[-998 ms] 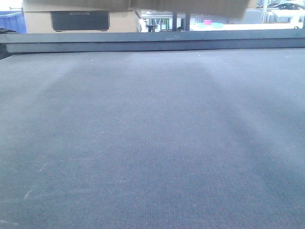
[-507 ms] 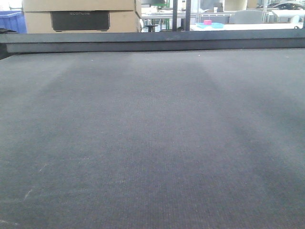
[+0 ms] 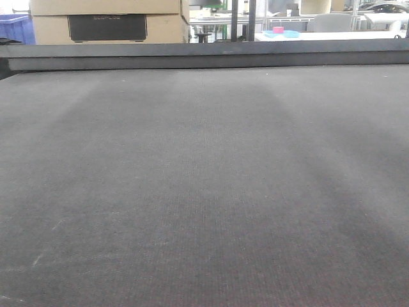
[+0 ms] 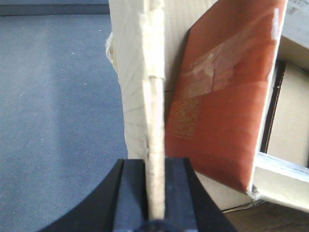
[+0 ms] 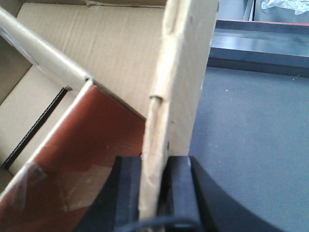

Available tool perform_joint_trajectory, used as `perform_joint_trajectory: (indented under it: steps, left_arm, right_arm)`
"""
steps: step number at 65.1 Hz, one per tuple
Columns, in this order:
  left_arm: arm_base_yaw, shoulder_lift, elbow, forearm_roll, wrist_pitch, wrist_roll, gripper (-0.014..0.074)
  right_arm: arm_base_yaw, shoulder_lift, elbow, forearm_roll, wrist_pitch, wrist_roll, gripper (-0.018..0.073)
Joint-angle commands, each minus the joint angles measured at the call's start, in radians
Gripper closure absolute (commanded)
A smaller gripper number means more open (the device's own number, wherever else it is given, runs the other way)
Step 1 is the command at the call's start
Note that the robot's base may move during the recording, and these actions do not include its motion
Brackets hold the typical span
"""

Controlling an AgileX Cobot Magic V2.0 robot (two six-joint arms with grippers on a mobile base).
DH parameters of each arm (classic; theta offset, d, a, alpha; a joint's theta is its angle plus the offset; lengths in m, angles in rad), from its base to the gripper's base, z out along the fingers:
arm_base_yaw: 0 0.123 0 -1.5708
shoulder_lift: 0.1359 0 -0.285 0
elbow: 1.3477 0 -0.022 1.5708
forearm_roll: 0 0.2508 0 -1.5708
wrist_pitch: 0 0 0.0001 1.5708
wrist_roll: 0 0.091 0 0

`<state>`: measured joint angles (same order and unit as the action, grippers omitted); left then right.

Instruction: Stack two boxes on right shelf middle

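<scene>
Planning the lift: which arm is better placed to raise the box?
Neither stands out. The left gripper and the right gripper each clamp a cardboard edge of the open box, so probably both should lift together.

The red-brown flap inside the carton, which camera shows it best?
The left wrist view: it shows most of the red-brown flap, with its tape patch and square printed code. The right wrist view catches only a taped part beside the carton wall. The front view shows none of it.

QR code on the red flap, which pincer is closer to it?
Left. The code sits just right of the left pincer; the right pincer grips the right-hand box wall.
</scene>
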<state>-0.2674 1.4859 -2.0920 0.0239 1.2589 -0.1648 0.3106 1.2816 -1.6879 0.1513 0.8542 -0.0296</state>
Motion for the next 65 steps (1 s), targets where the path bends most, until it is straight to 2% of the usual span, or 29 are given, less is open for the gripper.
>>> perform_joint_trajectory:
  steps: [1,65]
  left_arm:
    - [0.004,-0.015,-0.014,0.051,-0.038,-0.001,0.0708]
    - [0.004,-0.015,-0.014,0.063,-0.038,-0.001,0.0708]
  right_arm:
    - [-0.007,-0.011,-0.015,-0.031,-0.043,-0.017,0.0712]
    - [-0.007,-0.011,-0.015,-0.031,-0.047,-0.017,0.0712]
